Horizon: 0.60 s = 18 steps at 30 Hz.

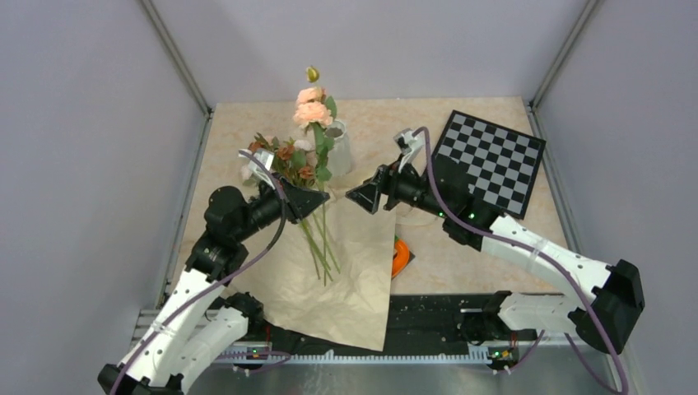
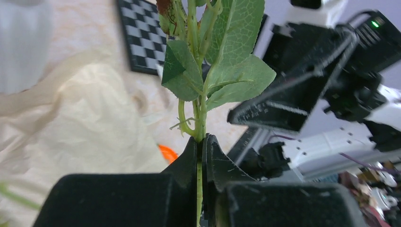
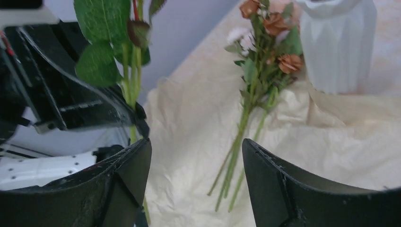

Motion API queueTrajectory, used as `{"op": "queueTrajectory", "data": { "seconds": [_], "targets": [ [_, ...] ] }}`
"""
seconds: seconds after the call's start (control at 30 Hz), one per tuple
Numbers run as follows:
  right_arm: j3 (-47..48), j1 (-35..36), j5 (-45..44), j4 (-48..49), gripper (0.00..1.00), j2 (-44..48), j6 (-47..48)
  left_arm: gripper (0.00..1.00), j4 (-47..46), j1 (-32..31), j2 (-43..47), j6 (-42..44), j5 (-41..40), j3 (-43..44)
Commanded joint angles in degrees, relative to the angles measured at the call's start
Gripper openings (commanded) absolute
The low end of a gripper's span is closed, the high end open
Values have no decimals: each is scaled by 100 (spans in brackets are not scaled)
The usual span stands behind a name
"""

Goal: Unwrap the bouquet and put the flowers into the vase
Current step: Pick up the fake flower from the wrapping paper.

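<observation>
Left end effector point(image 2: 202, 144) clamps the flowers point(image 2: 236, 75) by thin stems (veined leaves); right end effector point(image 3: 195, 147) apart.

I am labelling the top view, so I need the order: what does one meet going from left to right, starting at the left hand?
Left hand → vase → orange ring → checkerboard.

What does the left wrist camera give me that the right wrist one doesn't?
Left wrist only: the left gripper, jaws shut on a leafy stem, seen close up; the checkerboard; the orange ring. Right wrist only: the loose flowers lying on the wrapping paper. Both: that paper, the held stem, and the vase, blurred in the left wrist view.
</observation>
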<state>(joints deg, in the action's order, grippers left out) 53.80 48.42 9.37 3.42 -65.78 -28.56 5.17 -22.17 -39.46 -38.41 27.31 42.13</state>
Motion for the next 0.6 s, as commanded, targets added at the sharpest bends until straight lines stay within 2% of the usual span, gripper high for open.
{"op": "queueTrajectory", "data": {
  "seconds": [0.0, 0.23, 0.57],
  "targets": [
    [391, -349, 1236, 1346, 73, -46, -653, 0, -1364, -466, -174, -303, 443, 252],
    [578, -395, 2030, 2036, 69, -193, -1064, 0, -2086, -871, -539, -485, 651, 278],
    [572, -394, 2421, 2087, 63, -358, -1119, 0, -2425, -990, -623, -632, 637, 146]
  ]
}}
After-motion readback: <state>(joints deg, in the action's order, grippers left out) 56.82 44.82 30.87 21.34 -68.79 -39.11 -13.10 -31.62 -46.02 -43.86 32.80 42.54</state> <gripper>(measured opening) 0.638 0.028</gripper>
